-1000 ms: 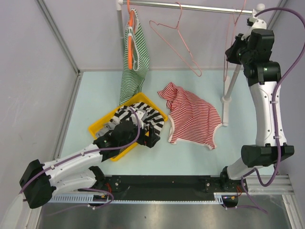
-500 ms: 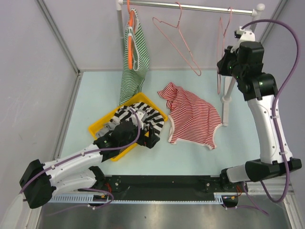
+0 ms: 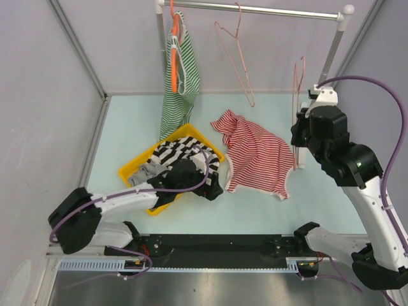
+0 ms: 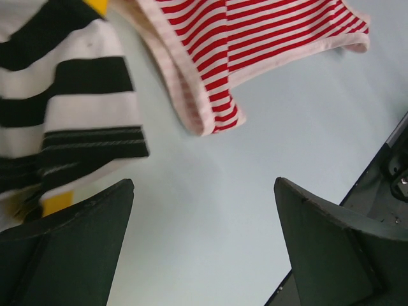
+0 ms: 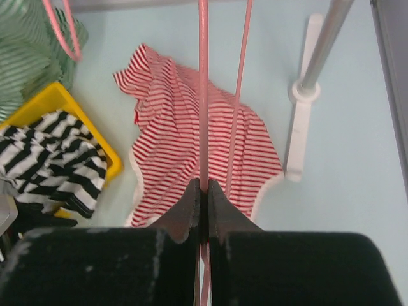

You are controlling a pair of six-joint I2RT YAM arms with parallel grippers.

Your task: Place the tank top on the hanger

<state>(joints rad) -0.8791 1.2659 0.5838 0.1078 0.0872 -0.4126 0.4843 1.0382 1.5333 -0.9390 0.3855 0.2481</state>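
The tank top (image 3: 258,156), red and white striped with pale trim, lies crumpled on the table right of the basket; it also shows in the right wrist view (image 5: 182,131) and the left wrist view (image 4: 255,44). My right gripper (image 3: 301,131) is shut on the thin pink wire hanger (image 3: 298,89), held edge-on in the air above the top's right side. In the right wrist view the gripper (image 5: 204,186) clamps the hanger's wire (image 5: 203,95). My left gripper (image 3: 215,189) is open and empty just left of the top's lower hem, low over the table (image 4: 204,191).
A yellow basket (image 3: 131,171) holds a black-and-white striped garment (image 3: 185,153). A green striped top (image 3: 180,76) on an orange hanger and a second pink hanger (image 3: 233,54) hang from the rail (image 3: 255,9). The rack post (image 3: 328,57) and its foot (image 5: 298,127) stand right of the tank top.
My right arm has taken the pink hanger off the rail's right end and lowered it towards the tank top. My left gripper has moved slightly right and down, at the basket's right edge near the top's hem.
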